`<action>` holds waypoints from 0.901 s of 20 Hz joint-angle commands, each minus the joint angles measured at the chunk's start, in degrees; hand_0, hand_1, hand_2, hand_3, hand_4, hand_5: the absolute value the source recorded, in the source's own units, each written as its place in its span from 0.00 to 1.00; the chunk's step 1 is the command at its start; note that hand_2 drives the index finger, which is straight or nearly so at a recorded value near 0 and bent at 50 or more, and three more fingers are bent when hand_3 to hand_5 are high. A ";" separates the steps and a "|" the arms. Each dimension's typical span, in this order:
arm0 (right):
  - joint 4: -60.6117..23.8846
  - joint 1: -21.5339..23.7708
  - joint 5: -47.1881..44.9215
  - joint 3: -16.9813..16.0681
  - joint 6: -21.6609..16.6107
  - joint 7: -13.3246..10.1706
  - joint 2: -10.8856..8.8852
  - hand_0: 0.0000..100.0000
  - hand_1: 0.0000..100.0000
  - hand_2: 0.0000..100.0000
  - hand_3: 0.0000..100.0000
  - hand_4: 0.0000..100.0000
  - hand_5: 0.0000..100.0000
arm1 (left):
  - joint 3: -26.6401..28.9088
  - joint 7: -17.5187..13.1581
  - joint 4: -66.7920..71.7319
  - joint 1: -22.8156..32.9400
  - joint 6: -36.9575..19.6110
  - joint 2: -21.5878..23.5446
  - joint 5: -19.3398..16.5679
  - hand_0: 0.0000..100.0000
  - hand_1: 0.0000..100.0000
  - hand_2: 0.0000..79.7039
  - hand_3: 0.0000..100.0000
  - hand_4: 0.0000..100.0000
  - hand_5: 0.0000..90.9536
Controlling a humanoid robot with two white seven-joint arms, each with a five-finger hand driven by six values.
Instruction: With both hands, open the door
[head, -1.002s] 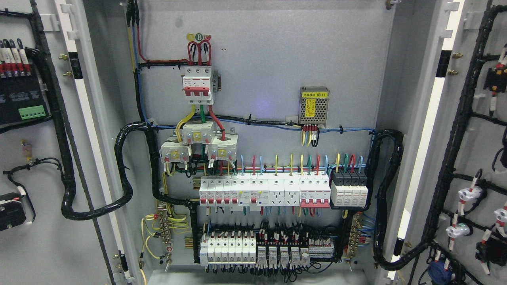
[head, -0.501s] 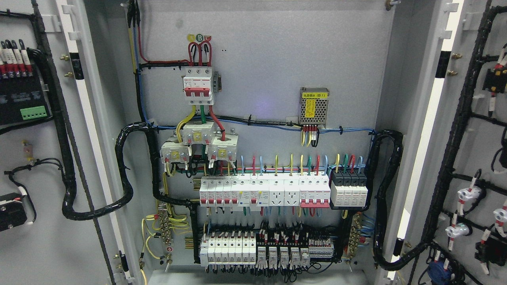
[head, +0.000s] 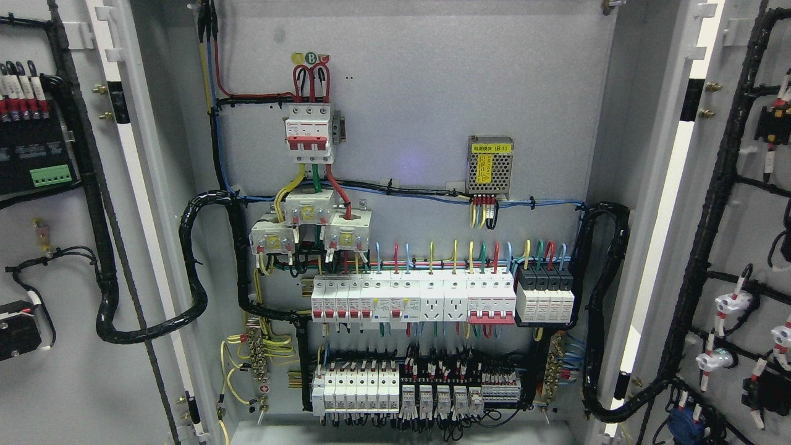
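Clearly both doors stand wide open: the left door (head: 62, 247) is swung out to the picture's left and the right door (head: 741, 216) to its right, each showing its inner face with black cable runs and mounted parts. Between them the cabinet (head: 432, 74) lies fully exposed, with a main breaker (head: 307, 133) near the top, a small power supply (head: 490, 164) to its right, a row of breakers (head: 411, 300) across the middle and terminal blocks (head: 395, 389) below. Neither robot hand is in view, so I cannot tell how open the fingers are or whether they hold anything; nothing touches either door. Judging from how the doors lie, the opening step looks finished, or all but finished. The next move, if any, probably calls only for keeping the arms clear of the door edges and the wiring, with no further pull needed.
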 commanded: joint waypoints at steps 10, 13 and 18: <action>23.20 -14.34 3.89 -4.10 20.03 -10.61 8.76 0.12 0.39 0.00 0.00 0.00 0.00 | -0.40 0.52 51.63 -15.89 -14.87 -12.47 -0.68 0.12 0.39 0.00 0.00 0.00 0.00; 23.11 -15.84 3.89 -4.18 22.68 -11.76 9.11 0.12 0.39 0.00 0.00 0.00 0.00 | -0.05 0.61 51.82 -15.81 -14.97 -12.74 -0.50 0.12 0.39 0.00 0.00 0.00 0.00; 23.02 -17.07 3.89 -4.89 24.26 -11.76 9.20 0.12 0.39 0.00 0.00 0.00 0.00 | 0.30 0.52 52.60 -15.54 -14.88 -12.74 0.38 0.12 0.39 0.00 0.00 0.00 0.00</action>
